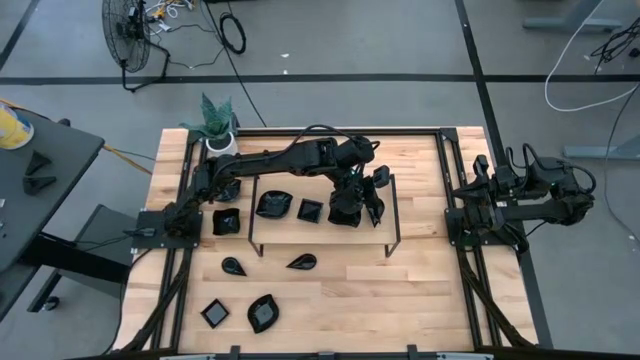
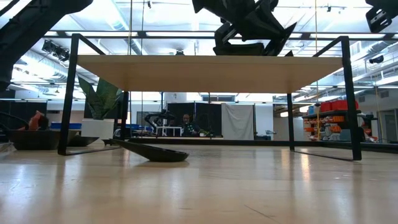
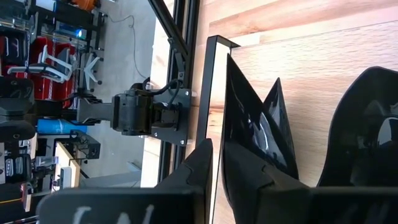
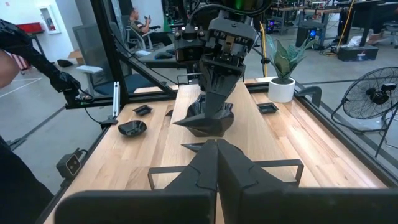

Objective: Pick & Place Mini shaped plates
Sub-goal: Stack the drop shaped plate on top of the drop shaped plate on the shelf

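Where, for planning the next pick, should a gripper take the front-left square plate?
Likely one raised edge of the square plate, from straight above: it lies flat, hollow up, clear of the leaf plate beside it, so fingers can straddle the rim.

The high view looks straight down on the whole table (image 1: pixel 400 300) and both arms. The low view sits at tabletop level, facing across the wood under the raised shelf (image 2: pixel 205 71) into the room. The left wrist view is pressed close above the shelf. The right wrist view faces along the table, sharing the wire frame (image 4: pixel 227 168) and potted plant (image 4: pixel 283 68) with the high view.
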### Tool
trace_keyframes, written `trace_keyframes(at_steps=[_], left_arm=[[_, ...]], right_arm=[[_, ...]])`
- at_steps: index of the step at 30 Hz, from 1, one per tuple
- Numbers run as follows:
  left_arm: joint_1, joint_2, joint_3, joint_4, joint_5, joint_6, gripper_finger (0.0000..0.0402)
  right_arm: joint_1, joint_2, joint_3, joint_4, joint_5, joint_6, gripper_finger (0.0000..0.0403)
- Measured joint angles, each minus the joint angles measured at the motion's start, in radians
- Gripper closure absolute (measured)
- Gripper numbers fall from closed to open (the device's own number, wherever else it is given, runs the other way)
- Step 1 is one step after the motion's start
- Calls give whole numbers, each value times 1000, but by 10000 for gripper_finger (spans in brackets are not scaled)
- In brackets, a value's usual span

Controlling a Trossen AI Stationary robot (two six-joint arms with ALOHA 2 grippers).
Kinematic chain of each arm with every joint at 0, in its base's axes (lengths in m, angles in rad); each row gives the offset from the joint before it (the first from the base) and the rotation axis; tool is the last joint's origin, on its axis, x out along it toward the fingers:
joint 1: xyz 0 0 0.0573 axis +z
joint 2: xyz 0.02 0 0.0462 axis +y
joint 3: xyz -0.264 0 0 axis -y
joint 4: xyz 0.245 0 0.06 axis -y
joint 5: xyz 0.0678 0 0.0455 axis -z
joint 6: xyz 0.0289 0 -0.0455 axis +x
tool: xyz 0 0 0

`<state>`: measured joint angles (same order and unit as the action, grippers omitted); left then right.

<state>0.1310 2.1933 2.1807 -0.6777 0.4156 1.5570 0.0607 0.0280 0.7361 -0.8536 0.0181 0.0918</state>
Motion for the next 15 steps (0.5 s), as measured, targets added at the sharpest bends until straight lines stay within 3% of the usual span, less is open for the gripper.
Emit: trace_keyframes(at_steps=[15], left_arm=[[-6,0,0,2,15,23,356]], right_arm=[[0,0,0,0,0,0,398]])
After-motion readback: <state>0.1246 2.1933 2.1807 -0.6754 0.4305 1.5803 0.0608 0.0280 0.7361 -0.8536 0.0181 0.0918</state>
